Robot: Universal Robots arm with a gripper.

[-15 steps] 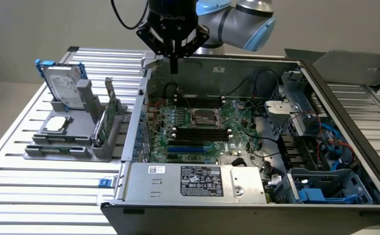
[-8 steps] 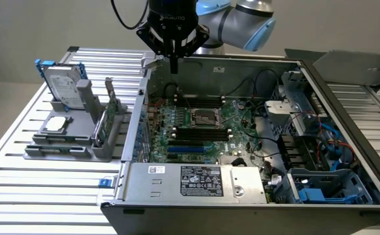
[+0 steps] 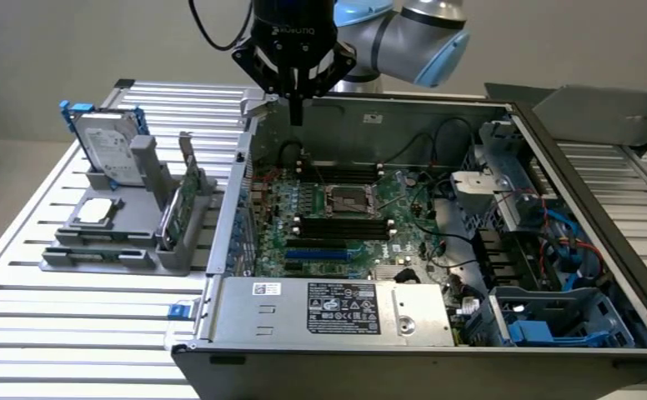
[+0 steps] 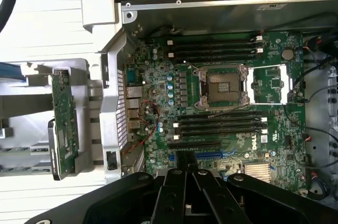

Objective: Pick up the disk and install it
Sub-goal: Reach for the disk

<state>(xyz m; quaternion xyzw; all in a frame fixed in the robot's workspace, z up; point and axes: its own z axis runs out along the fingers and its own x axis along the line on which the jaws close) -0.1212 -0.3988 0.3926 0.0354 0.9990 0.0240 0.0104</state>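
Note:
The disk (image 3: 110, 142), silver-grey with a white label and blue side rails, stands upright in the grey holder (image 3: 112, 242) at the exterior view's left, outside the computer case. My gripper (image 3: 296, 112) hangs above the rear left corner of the open case, well to the right of the disk and apart from it. Its two black fingers are pressed together with nothing between them. In the wrist view the shut gripper (image 4: 186, 167) points down over the motherboard (image 4: 222, 102).
The open computer case (image 3: 590, 217) holds the motherboard with a CPU socket (image 3: 345, 198), a power supply (image 3: 335, 307) at the front and a blue-trimmed bay (image 3: 535, 329) at the front right. A green circuit card (image 3: 184, 196) and a small silver chip (image 3: 96, 210) share the holder on the slatted table (image 3: 67, 333).

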